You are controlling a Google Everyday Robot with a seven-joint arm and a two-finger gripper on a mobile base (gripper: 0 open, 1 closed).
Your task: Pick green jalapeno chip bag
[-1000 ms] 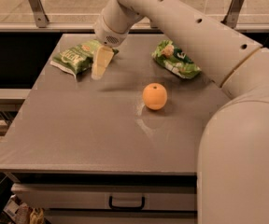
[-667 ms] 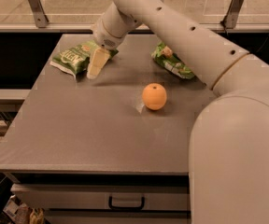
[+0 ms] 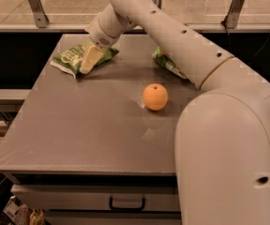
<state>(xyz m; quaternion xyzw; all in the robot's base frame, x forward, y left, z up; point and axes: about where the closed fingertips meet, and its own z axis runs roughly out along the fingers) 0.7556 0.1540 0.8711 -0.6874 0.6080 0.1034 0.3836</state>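
The green jalapeno chip bag point(image 3: 71, 58) lies at the far left of the grey table point(image 3: 93, 125). It is light green and crinkly, with a white lettered label. My gripper point(image 3: 91, 60) reaches in from the upper right and sits over the right half of this bag, low and touching or nearly touching it. The gripper's cream tip covers the middle of the bag.
A second green bag point(image 3: 165, 62) lies at the far right, mostly hidden behind my arm. An orange point(image 3: 155, 96) stands near the table's middle. A glass rail with metal posts point(image 3: 35, 6) runs behind the table. A drawer handle point(image 3: 126, 203) shows below the front edge.
My gripper has moved left and lower, further over the left bag. My arm now hides more of the right bag. The orange has not moved.
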